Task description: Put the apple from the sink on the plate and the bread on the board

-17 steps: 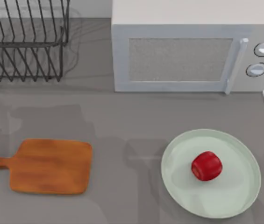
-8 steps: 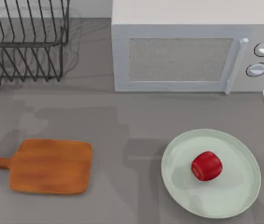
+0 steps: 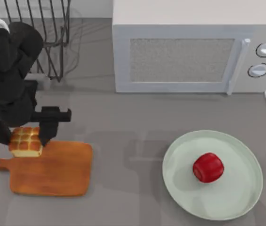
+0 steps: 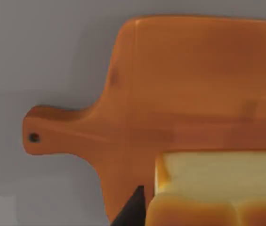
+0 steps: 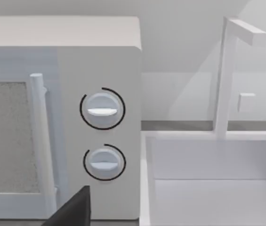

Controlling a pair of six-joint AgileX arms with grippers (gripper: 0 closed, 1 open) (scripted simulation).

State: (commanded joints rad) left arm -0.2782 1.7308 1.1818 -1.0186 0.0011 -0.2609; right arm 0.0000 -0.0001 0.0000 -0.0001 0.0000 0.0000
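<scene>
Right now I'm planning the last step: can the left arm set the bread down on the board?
Probably yes. The left gripper holds the bread above the board's handle-side corner, and the board's surface is bare.

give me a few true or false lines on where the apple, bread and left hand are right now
1. The apple lies on the plate. True.
2. The bread sits inside the microwave. False: the left hand holds it over the board, by the handle end.
3. The left hand is shut on the bread. True.
4. The board lies at the table's right. False: it lies at the left; the plate is at the right.
</scene>
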